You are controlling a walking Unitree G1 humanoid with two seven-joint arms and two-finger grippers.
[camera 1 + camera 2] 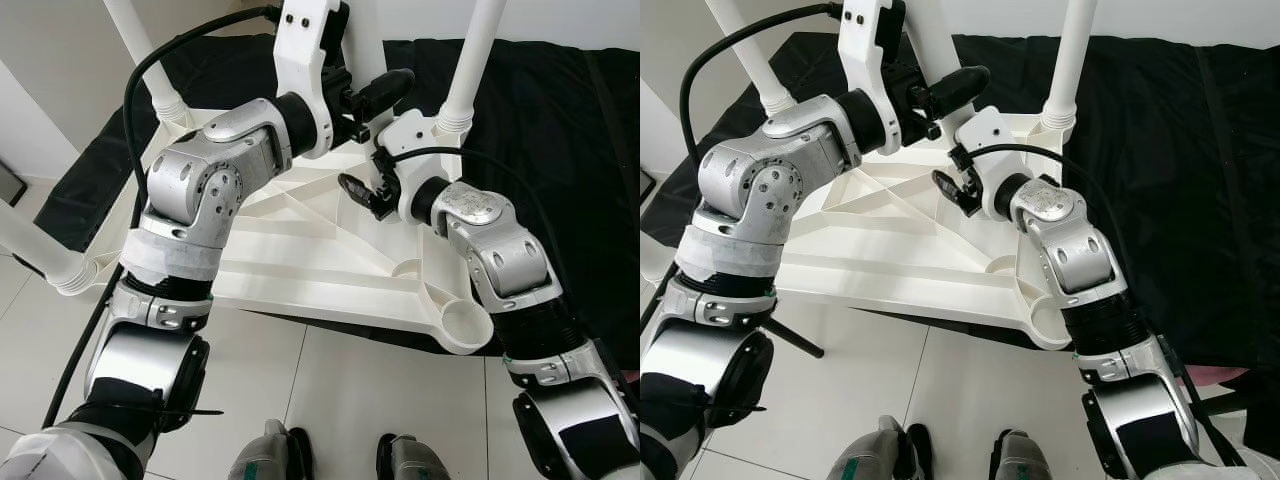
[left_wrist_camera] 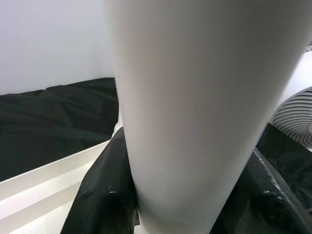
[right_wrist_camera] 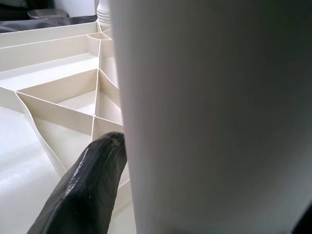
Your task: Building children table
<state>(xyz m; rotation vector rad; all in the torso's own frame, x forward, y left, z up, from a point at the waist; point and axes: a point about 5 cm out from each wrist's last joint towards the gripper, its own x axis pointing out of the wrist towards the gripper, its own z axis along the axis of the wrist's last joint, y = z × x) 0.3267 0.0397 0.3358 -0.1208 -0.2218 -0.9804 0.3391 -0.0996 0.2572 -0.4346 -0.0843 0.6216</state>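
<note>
— Your robot's feet [image 1: 340,458] stand closest, on the white tiled floor [image 1: 300,390]. What's past them?

— You have the white children's tabletop [image 1: 300,260] lying upside down, ribbed underside up, partly on a black cloth [image 1: 560,110] and jutting over the tiles. Three white legs stand in its corner sockets: far left [image 1: 140,50], far right [image 1: 470,60] and near left [image 1: 35,250]. The near right socket [image 1: 465,322] is open.

— And your arms?

— Your left gripper [image 1: 345,100] is raised over the far middle of the tabletop. In the left wrist view a white leg [image 2: 204,112] sits between its black fingers [image 2: 105,195], which press it on both sides, so you're clamped on it. Your right gripper [image 1: 365,195] is lower, just above the ribs; its wrist view shows one black finger [image 3: 87,190] against a white leg [image 3: 214,117]. It's probably the same one, though the close view is too tight to be sure, and I cannot tell whether that gripper is closed.
</note>
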